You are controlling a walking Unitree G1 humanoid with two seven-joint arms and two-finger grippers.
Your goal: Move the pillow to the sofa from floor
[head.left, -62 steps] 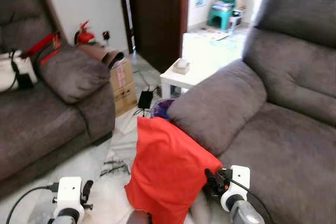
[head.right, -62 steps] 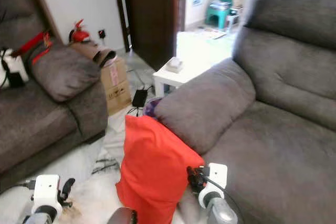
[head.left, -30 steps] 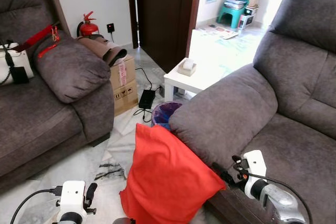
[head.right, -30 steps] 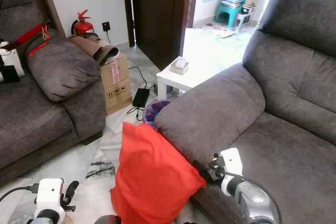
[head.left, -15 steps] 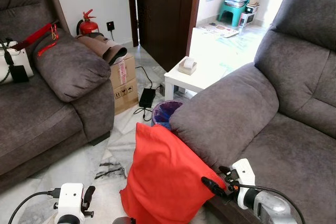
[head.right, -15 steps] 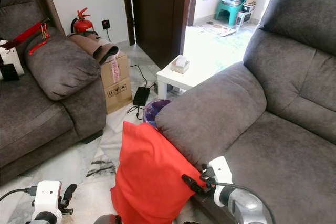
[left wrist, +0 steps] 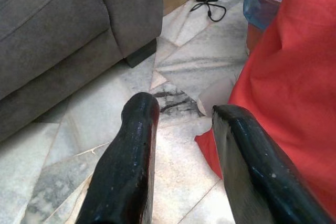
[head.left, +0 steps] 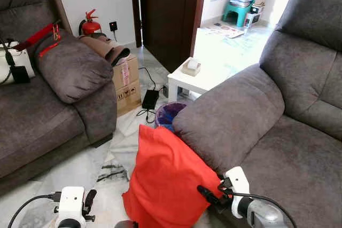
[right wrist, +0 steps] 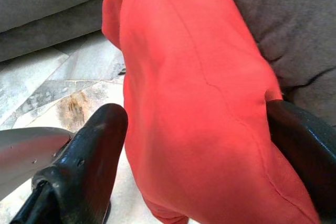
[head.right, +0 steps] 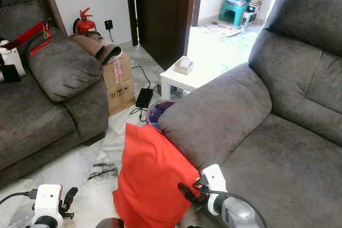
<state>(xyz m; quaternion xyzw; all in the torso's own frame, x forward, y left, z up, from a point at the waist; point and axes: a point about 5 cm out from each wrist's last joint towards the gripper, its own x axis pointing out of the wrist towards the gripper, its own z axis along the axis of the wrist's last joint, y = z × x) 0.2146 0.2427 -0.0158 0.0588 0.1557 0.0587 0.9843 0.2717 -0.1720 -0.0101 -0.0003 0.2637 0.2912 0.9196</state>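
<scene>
**A:** Where does the red pillow stand at this moment?

**B:** Upright on the marble floor, its back leaning against the outer face of the right-hand sofa armrest, with the purple bin just behind its top edge. None of it is on the seat yet.

**A:** And the right gripper?

**B:** That is what has changed. A second ago it sat beside the front edge of the sofa seat, off the pillow's corner. Now it has swung inward, and the head view has its black fingers against the pillow's lower right corner. From the wrist, the jaws stand wide with red fabric bulging between them, one finger on the floor side, the other on the sofa side. They straddle the cloth but have not pinched it.

**A:** So the reach is done?

**B:** It looks so; closing on the fabric seems the step in hand, then a lift onto the seat. The cover is slack, so a shallow bite could slip.

**A:** The left gripper?

**B:** Low over the floor near the pillow's bottom left corner, fingers parted, holding nothing.
</scene>
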